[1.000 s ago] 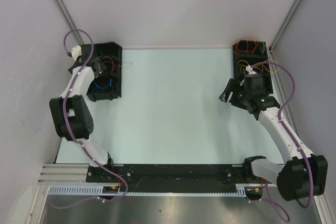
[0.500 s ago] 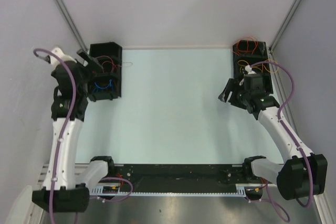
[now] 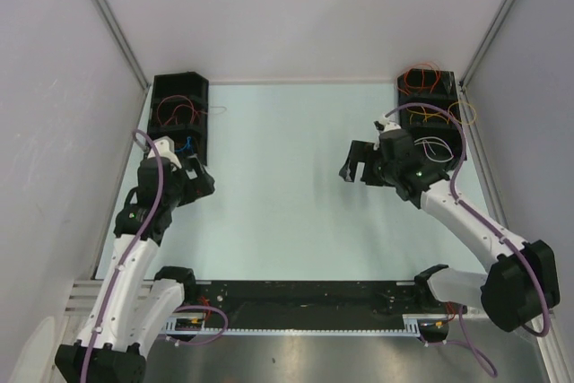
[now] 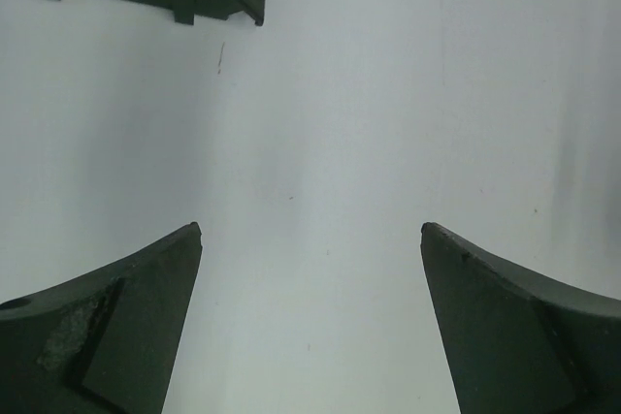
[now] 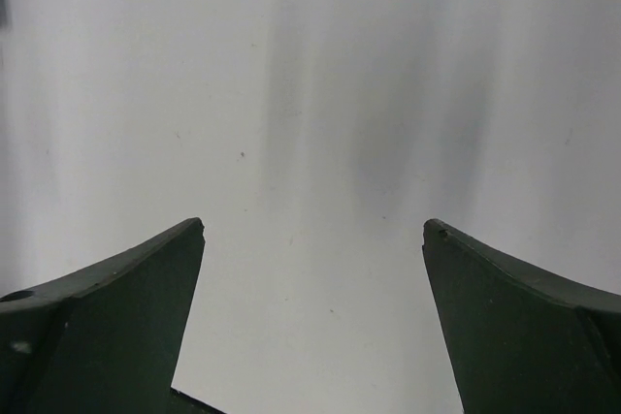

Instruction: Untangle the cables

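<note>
1. My left gripper (image 3: 201, 184) is spread wide and holds nothing. In its wrist view only bare table (image 3: 287, 150) shows between the fingers.
2. It hangs just beside the near end of the left bin (image 3: 201, 87), whose corner shows at the top of that wrist view. I judge this a handy place to reach in from, but the fingers point at the table, not into the bin.
3. My right gripper (image 3: 352, 166) is spread wide too, and empty. It sits over open table, close to the right bin (image 3: 402, 96).
4. The cables (image 3: 175, 114) are mostly inside the two bins, a red one sticking out over the table and none touching me. The left bin holds red loops (image 3: 184, 112) with a blue loop (image 3: 183, 143) nearer to me. The right bin holds orange loops (image 3: 421, 76) at the far end and a white loop (image 3: 435, 145) at the near end.
5. The colours look grouped by compartment, which suggests sorting is well along. I cannot tell from here whether any loops cross one another.
6. With both grippers wide, either one could come down and close on a thin wire, though so fine a wire could slip between the fingers.
</note>
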`<state>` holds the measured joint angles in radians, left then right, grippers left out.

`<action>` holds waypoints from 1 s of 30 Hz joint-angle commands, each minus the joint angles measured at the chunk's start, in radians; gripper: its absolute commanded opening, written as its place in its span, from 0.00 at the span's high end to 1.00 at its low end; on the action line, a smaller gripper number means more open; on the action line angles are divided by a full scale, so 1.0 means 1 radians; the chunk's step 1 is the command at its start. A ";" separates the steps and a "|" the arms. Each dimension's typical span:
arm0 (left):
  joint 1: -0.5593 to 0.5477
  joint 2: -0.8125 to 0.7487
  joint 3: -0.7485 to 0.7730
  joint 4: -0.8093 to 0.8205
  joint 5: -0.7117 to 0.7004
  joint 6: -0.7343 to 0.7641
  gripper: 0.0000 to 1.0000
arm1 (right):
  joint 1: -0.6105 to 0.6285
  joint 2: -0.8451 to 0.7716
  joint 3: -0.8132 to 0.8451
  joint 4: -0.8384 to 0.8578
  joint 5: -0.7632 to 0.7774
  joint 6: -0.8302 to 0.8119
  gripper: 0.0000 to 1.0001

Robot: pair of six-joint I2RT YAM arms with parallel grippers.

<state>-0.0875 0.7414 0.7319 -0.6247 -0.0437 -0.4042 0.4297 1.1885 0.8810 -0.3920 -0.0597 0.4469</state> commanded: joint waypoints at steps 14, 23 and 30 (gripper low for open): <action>-0.014 -0.028 0.017 0.042 0.036 0.038 0.00 | -0.018 0.032 0.115 0.299 0.090 0.234 0.00; -0.091 0.027 -0.051 0.193 0.093 -0.221 0.00 | -0.002 0.203 0.081 0.292 -0.132 0.151 0.26; -0.210 0.224 -0.111 0.402 -0.127 -0.318 0.41 | -0.008 0.212 0.081 0.127 0.007 0.118 0.62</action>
<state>-0.2825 0.8536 0.6334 -0.3847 -0.0742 -0.6289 0.4274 1.4078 0.9497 -0.1612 -0.1722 0.5854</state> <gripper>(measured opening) 0.792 0.634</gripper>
